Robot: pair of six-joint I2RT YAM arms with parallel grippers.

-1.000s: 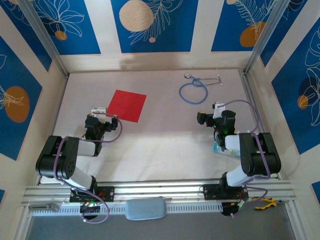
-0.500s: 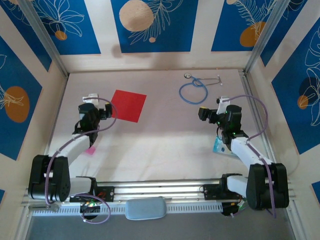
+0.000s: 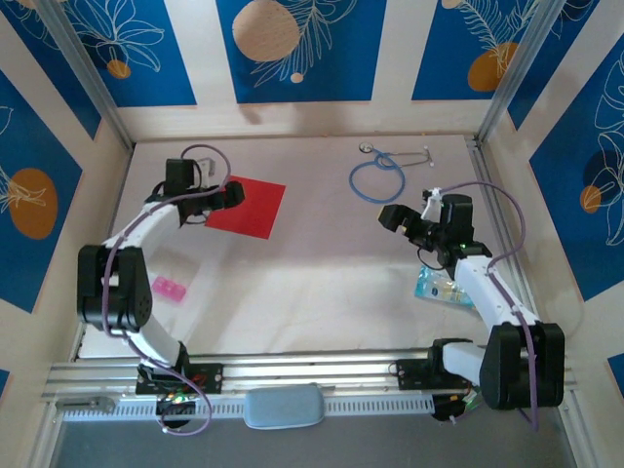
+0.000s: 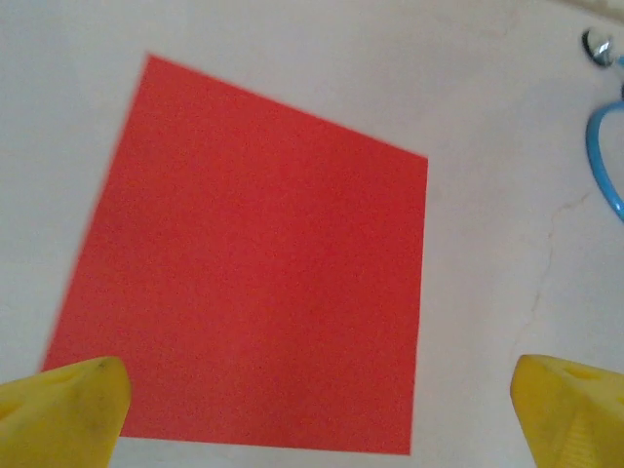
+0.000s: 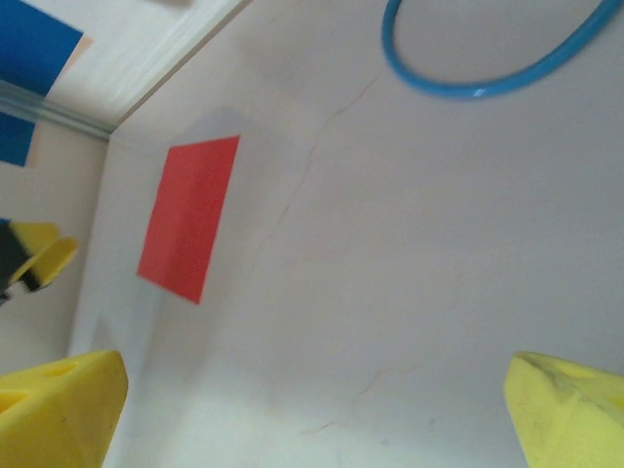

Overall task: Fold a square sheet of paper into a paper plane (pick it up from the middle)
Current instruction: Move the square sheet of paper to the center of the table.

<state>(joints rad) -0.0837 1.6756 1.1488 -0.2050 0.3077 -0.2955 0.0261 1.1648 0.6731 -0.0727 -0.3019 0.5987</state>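
The square sheet of paper [image 3: 252,207] is bright red and lies flat and unfolded on the white table, back left. My left gripper [image 3: 228,194] hovers open over the sheet's left edge. In the left wrist view the sheet [image 4: 263,273] spreads out ahead, with my left gripper [image 4: 317,414] open and its yellow fingertips [image 4: 68,409] wide apart over the near edge. My right gripper [image 3: 396,220] is open at the right, well away from the sheet [image 5: 187,219], with bare table between its fingertips [image 5: 58,409]. The paper plane is out of view.
A blue stethoscope [image 3: 378,179] lies at the back right; its loop [image 5: 468,83] is ahead of the right gripper. A small pink object [image 3: 168,290] sits near the left arm. A light blue packet [image 3: 437,287] lies under the right arm. Walls close off three sides.
The left arm has moved its gripper a little forward and up at the sheet's left edge. The right arm has unfolded and its gripper has shifted slightly left. Both grippers stayed open.
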